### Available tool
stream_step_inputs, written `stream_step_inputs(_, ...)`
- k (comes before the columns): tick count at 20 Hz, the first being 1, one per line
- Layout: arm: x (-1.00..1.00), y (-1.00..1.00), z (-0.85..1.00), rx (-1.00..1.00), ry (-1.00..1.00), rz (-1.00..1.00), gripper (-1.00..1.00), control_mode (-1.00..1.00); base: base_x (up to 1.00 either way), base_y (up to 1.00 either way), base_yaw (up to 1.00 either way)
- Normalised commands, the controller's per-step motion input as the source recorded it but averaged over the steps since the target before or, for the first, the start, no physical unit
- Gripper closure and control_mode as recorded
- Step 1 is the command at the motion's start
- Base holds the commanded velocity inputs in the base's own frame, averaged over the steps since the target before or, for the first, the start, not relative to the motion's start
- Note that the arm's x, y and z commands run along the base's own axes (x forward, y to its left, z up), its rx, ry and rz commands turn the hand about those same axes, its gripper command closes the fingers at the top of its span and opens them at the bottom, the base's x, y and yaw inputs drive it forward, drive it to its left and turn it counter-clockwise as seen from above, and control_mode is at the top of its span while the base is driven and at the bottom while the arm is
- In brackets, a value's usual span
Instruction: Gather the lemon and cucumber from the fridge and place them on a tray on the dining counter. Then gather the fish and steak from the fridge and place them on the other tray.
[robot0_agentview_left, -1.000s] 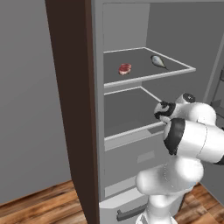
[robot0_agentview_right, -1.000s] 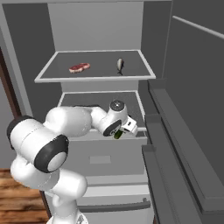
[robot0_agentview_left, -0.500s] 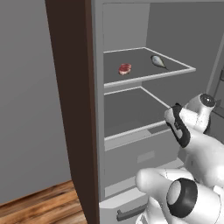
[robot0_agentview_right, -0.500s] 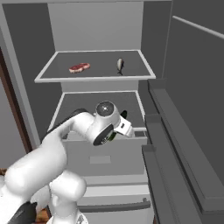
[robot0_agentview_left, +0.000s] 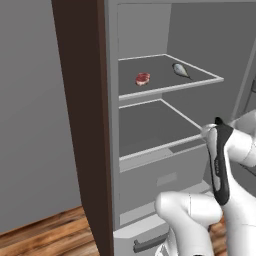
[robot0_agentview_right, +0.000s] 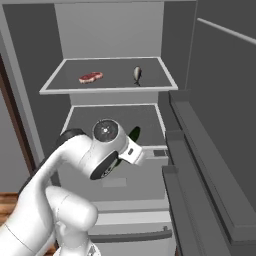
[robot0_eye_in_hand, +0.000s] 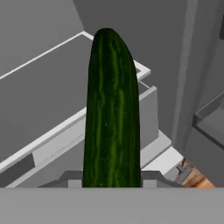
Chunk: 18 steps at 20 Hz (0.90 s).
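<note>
The gripper (robot0_eye_in_hand: 112, 186) is clamped on the cucumber (robot0_eye_in_hand: 112, 109), which sticks straight out from the hand as a dark green oblong; in the right base view a sliver of it (robot0_agentview_right: 134, 133) peeks from behind the wrist. Over the last second the arm has drawn back from the middle shelf (robot0_agentview_left: 150, 131) of the open fridge (robot0_agentview_right: 112, 30) and swung round toward the right, so the cucumber is now out of the fridge, near its front edge. That suggests the pick is done and carrying to a tray on the dining counter comes next. To the right, the open fridge door (robot0_agentview_right: 215, 145) with its ledges stands close beside the arm and could be clipped. Farther back, on the upper shelf (robot0_agentview_right: 107, 89), the steak (robot0_agentview_right: 90, 77) lies left and the fish (robot0_agentview_right: 137, 73) right, well apart.
</note>
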Motion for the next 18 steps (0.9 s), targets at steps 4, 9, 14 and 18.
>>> stream_step_inputs(4, -0.82, 0.08, 0.59, 0.10, 0.01, -0.02, 1.00, -1.00, 0.00, 0.00, 0.00)
stream_step_inputs(9, -0.88, 0.12, 0.50, 0.10, 0.02, -0.02, 1.00, -1.00, 0.00, 0.00, 0.00)
stream_step_inputs(14, -0.79, 0.25, 0.26, 0.04, 0.00, -0.04, 1.00, -1.00, 0.00, 0.00, 0.00)
stream_step_inputs(18, -0.32, 0.36, 0.00, 0.00, 0.01, -0.01, 1.00, -1.00, 0.00, 0.00, 0.00)
